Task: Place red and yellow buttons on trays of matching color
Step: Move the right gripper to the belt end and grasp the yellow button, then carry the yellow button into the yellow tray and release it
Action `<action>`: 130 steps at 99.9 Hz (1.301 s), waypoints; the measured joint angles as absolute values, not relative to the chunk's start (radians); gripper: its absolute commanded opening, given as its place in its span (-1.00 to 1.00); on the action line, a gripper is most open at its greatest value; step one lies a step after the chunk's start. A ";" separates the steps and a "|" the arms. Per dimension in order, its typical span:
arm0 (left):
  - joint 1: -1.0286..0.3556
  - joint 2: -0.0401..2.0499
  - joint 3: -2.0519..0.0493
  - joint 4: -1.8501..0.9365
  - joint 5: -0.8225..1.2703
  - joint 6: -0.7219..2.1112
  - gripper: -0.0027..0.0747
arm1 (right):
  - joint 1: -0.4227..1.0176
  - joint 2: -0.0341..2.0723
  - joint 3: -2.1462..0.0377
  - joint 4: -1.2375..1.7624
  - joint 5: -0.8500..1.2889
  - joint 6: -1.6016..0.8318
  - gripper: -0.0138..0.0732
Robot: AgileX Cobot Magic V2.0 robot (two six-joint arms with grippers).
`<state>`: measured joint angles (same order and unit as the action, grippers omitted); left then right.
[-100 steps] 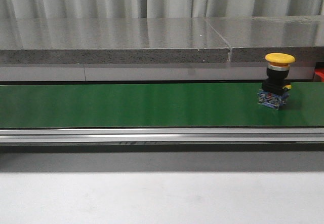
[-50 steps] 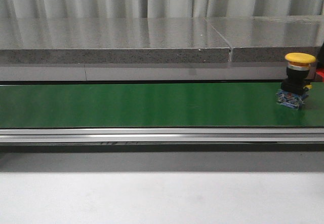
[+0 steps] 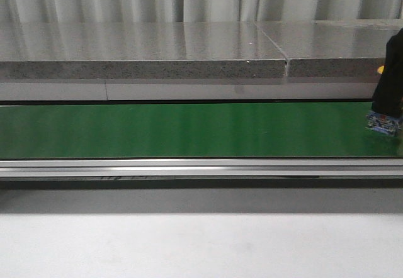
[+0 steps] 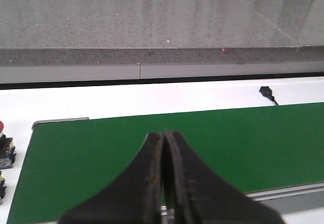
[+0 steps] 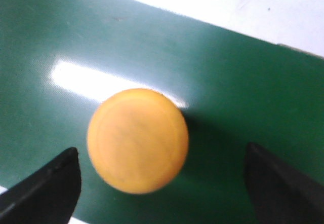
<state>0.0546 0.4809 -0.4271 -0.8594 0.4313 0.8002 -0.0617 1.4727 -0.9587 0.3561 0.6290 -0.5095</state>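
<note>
1. The yellow mushroom-head push button (image 5: 137, 140) stood upright on the green conveyor belt (image 5: 238, 97), seen from straight above in the right wrist view: its domed cap lay between the two fingertips of the right gripper (image 5: 164, 183), nearer one fingertip than the other and touching neither.

2. In the front view only a sliver of yellow and the button's blue base (image 3: 383, 123) showed, at the belt's far right edge, behind a dark shape that was probably the right arm.

3. The right gripper was spread wide, wider than the cap, and had hold of nothing.

4. By my judgement the button was rigid plastic, light and top-heavy. The smooth rounded cap looked slippery and apt to squirt out of a pinch, so the better hold would be lower, on the dark collar under the cap, with the fingers centred first.

5. A one-sided touch could tip it on the belt.

6. The left gripper (image 4: 163, 183) was pressed together, holding nothing, above the belt's other end; beside that end stood further buttons, one with a red cap (image 4: 1, 127).

7. No trays were visible.
</note>
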 measured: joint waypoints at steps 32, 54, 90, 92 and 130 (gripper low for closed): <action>0.055 0.481 -0.427 -0.859 0.431 0.800 -0.98 | -0.061 1.492 -0.959 0.358 0.577 -0.523 0.28; 0.055 0.481 -0.427 -0.859 0.431 0.800 -0.98 | -0.061 1.492 -0.959 0.360 0.574 -0.523 -0.55; 0.055 0.481 -0.427 -0.859 0.431 0.800 -0.98 | -0.160 1.331 -0.959 0.362 0.740 -0.429 -0.60; 0.055 0.481 -0.427 -0.859 0.431 0.800 -0.98 | -0.175 1.316 -0.959 0.362 0.749 -0.422 -0.60; 0.055 0.481 -0.427 -0.859 0.431 0.800 -0.98 | -0.499 1.101 -0.939 0.298 0.892 -0.315 -0.60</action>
<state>0.0546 0.4809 -0.4271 -0.8594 0.4313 0.8002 -0.4990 1.1011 -0.9391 0.2985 0.8925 -0.3147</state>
